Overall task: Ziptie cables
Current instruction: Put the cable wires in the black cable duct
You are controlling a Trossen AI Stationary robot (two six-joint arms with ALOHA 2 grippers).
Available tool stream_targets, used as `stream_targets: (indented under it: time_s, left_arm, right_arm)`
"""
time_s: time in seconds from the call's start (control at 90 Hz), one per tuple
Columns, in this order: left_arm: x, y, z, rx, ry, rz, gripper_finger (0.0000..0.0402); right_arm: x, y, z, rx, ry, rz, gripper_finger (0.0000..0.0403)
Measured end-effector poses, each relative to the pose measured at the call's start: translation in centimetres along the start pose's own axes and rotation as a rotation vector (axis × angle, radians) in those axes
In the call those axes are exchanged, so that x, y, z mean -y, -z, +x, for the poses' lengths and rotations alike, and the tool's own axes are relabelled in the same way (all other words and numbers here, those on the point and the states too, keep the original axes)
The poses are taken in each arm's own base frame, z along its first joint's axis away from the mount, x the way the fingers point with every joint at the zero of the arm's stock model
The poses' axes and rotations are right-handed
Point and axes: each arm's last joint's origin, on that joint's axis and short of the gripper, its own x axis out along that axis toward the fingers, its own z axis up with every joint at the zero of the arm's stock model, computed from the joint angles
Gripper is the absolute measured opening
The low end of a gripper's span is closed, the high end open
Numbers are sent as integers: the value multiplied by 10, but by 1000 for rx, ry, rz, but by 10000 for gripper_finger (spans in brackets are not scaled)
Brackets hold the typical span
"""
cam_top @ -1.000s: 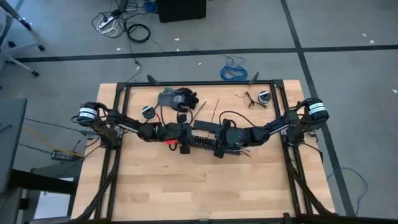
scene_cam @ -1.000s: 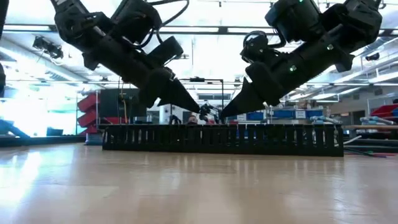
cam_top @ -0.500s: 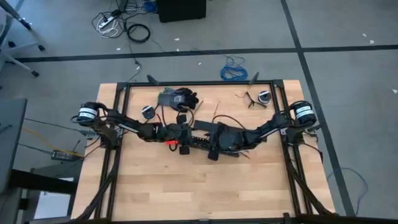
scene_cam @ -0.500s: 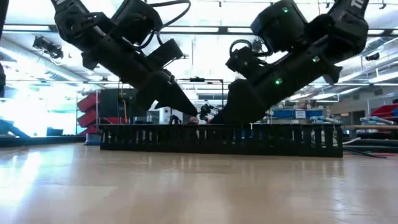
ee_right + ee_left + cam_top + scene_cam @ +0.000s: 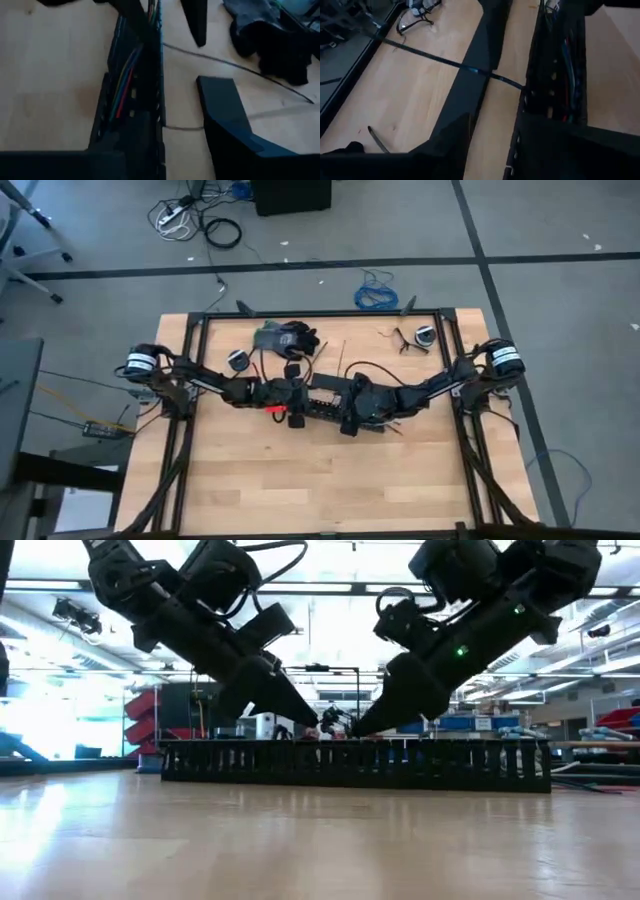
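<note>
Pulling back a little since half a second ago, the right gripper (image 5: 352, 730) is sitting slightly higher and farther toward its own side, while the left gripper (image 5: 318, 726) is staying where it was. Both dark arms are reaching in over the middle of the light wooden table (image 5: 320, 480), their tips nearly meeting above a long black slotted plastic cable tray (image 5: 355, 764) that is lying across the table. In the right wrist view, the cables (image 5: 125, 82), a bundle of thin red, green, purple and grey wires, are lying along the inside of that tray. The right gripper's two dark fingers (image 5: 227, 120) are standing apart, one over the tray and one over the bare wood beside it. The left gripper's fingers (image 5: 455, 135) are also standing apart, one beside the tray and one over it, holding nothing. A thin black zip tie strip (image 5: 445, 61) is sticking out above the wood, running up to the tray's wall. Near the table's far edge a crumpled black glove (image 5: 292, 338) is resting, well apart from both grippers.
</note>
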Motion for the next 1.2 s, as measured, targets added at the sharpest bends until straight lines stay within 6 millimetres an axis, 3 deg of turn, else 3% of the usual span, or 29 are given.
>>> stream_targets:
  time_s: [0.367,0.656,1.044,1.2]
  left_arm:
    - [0,0,0,2,0,0,163]
    - [0,0,0,-3,1,1,163]
    - [0,1,0,-9,6,14,163]
    - [0,-1,0,9,2,28,163]
  right_arm:
    - [-2,1,3,-2,-7,33,185]
    - [-16,4,29,-95,-17,8,185]
    - [-19,-19,28,-328,-55,-76,185]
    - [-19,-34,28,-326,-109,-73,185]
